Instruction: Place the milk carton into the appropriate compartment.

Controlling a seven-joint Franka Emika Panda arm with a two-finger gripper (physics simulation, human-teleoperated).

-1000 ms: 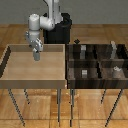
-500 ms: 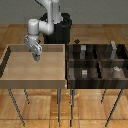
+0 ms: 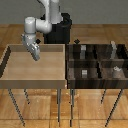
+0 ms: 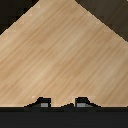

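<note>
The milk carton (image 3: 116, 70) is in my gripper, over the tray at the exterior view's left. My gripper (image 3: 35, 55) holds it, tilted over the back left part of the light wooden tray (image 3: 35, 83). In the wrist view my gripper (image 4: 62, 103) is closed on the carton. Its two fingertips (image 4: 44, 103) are apart, with only bare tray floor beneath and the carton between them. A dark bit of the carton shows in the wrist view.
The dark bin is divided into several compartments. A small grey cube (image 3: 84, 73) sits in a front one, a taller dark-grey box (image 3: 114, 47) in a back one, and another grey item (image 3: 82, 49) further back. The robot base (image 3: 59, 30) stands behind the tray.
My gripper has tilted over the tray's back left part. Nothing in the bin has moved.
</note>
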